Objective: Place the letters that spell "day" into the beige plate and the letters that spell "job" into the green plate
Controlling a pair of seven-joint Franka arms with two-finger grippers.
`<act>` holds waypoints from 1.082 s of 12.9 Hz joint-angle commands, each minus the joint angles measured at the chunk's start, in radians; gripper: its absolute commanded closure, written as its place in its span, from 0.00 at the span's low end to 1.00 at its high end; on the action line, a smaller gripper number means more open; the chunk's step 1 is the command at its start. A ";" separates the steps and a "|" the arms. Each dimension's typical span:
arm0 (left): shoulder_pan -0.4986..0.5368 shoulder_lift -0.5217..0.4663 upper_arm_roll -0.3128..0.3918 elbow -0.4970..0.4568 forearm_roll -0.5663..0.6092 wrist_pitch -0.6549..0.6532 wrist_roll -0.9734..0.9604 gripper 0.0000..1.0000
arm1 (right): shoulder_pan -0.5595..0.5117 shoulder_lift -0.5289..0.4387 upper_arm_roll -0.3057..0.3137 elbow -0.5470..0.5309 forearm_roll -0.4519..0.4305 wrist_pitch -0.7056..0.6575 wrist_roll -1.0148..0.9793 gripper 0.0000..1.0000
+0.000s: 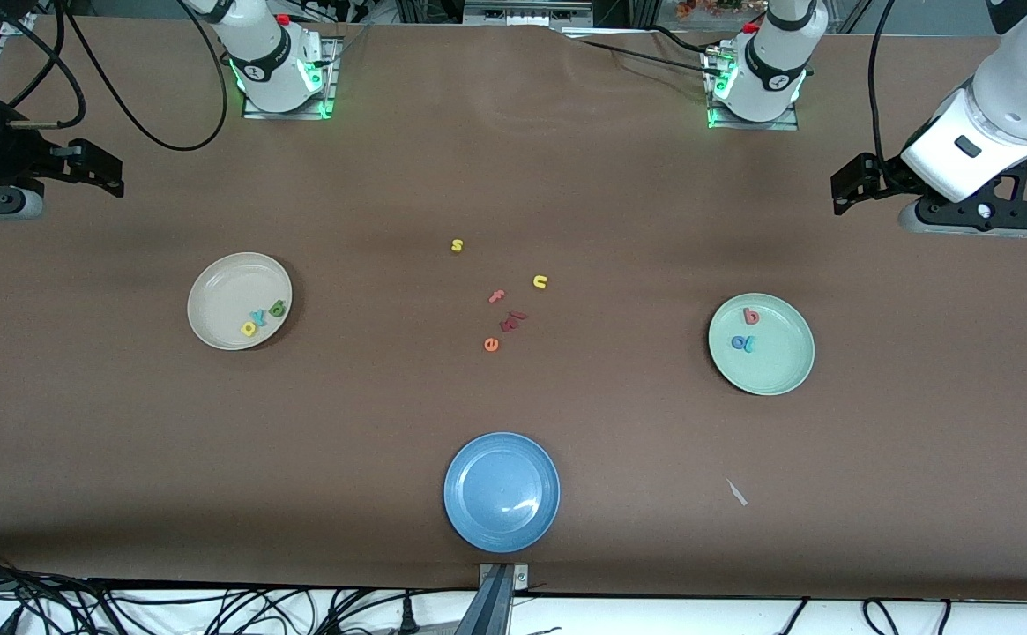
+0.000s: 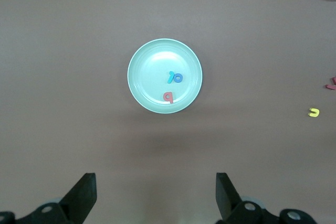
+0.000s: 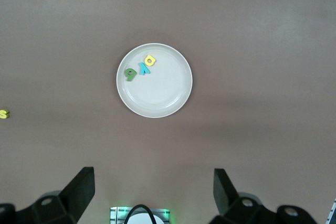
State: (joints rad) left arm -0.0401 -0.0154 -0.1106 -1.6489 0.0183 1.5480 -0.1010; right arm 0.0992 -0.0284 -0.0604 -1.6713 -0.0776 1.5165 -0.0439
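Blue plate (image 1: 502,492): nearest the front camera, mid-desk.
Green plate (image 1: 761,344): toward the left arm's end; held the "job" letters (image 2: 174,83), pink b apart from the touching j and o.
Beige plate (image 1: 239,301): toward the right arm's end; held the "day" letters (image 3: 139,68) in a row by the rim.
Stray letters (image 1: 504,300): mid-desk, between the plates.
Left pincer (image 2: 156,195): released, waiting high over bare desk.
Right pincer (image 3: 154,192): released, waiting likewise.
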 commanded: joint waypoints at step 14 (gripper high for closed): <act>-0.004 -0.003 -0.017 0.020 -0.006 -0.043 0.001 0.00 | -0.018 0.011 -0.007 0.010 0.030 0.028 0.007 0.00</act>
State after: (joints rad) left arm -0.0402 -0.0154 -0.1249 -1.6476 0.0183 1.5126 -0.1010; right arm 0.0924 -0.0203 -0.0703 -1.6713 -0.0691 1.5511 -0.0393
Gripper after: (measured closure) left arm 0.000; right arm 0.000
